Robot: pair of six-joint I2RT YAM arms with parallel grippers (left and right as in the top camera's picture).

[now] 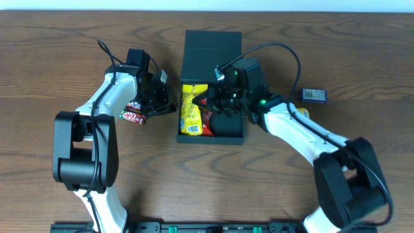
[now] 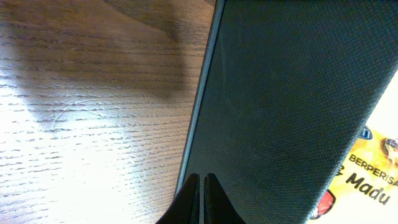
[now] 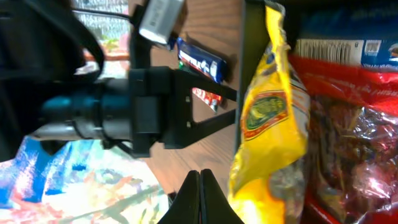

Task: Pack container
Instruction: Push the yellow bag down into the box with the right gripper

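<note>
The container is a dark teal box in the middle of the table, its flap lid lying open at the far side. A yellow snack packet stands along its left inner wall, with a red packet beside it. My left gripper is shut and empty, its tips against the outside of the container's left wall. My right gripper hovers over the box, shut on nothing, with its tips over the yellow packet.
A red chocolate bar lies under my left arm. A blue packet sits right of the box, and a yellow item peeks out from under my right arm. Another blue packet lies left of the container.
</note>
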